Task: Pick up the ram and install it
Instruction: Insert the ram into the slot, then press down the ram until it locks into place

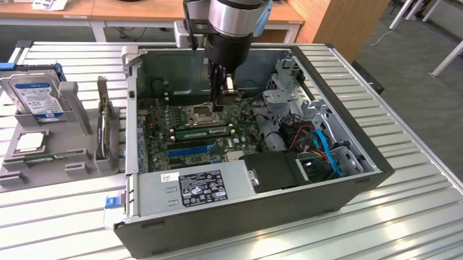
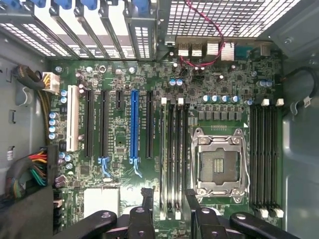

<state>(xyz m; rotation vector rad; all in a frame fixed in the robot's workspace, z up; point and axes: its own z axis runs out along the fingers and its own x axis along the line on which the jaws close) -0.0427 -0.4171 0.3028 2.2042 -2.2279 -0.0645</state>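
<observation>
Ram (image 2: 164, 154) lies below my wide-open, empty jaws.
Its long axis runs between them, beside the CPU socket (image 2: 219, 159).

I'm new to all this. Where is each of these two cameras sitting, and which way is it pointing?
Exterior view: off the arm, above the table, looking down slantwise into the open computer case; the arm and its hand show, low over the motherboard.
Wrist view: on the wrist, looking straight down at the motherboard; the hand's open black fingers show.
Shared: both see the motherboard and its silver CPU socket.
</observation>
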